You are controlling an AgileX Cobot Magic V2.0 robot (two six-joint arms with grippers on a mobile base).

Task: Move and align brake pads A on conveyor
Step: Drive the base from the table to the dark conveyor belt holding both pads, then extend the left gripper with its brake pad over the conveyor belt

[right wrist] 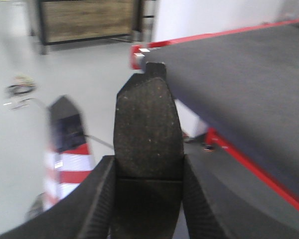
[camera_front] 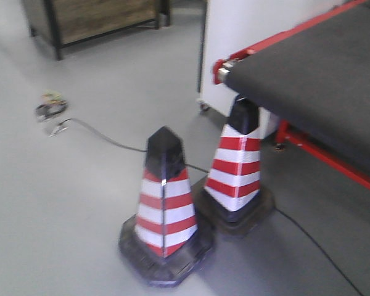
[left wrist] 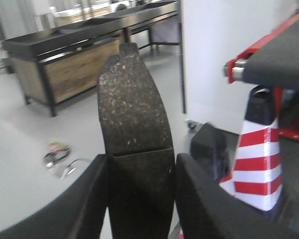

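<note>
Grey floor (camera_front: 61, 203) fills most of the exterior front-facing view. Two cones striped red and white stand on it, the near cone (camera_front: 165, 209) just beside the far cone (camera_front: 237, 166), both with black tops and black bases. A dark cable (camera_front: 105, 137) runs across the floor behind them towards a small tangle of wires (camera_front: 51, 106). The conveyor (camera_front: 320, 68) fills the upper right, its dark belt edged by a red frame (camera_front: 333, 161), and its end roller sits above the far cone. A white cabinet (camera_front: 246, 24) stands behind it and a wood-fronted desk (camera_front: 92, 15) sits at the top left. Neither hand shows in this view.

From the left wrist, the left hand (left wrist: 142, 164) is closed on the left brake pad (left wrist: 132, 104). The pad stands upright between the two black fingers (left wrist: 89, 199), and its centre groove lies just above the fingertips. It is held in the air, off to the side of the conveyor (left wrist: 284, 59), whose end shows at the right above a cone (left wrist: 256, 159). The desk (left wrist: 74, 64) stands behind.

From the right wrist, the right hand (right wrist: 148, 169) grips the right brake pad (right wrist: 147, 124) the same way, upright between its fingers (right wrist: 94, 204). The pad is beside the end of the conveyor (right wrist: 239, 89), not on the belt. A blurred cone (right wrist: 67, 144) stands at the lower left.
</note>
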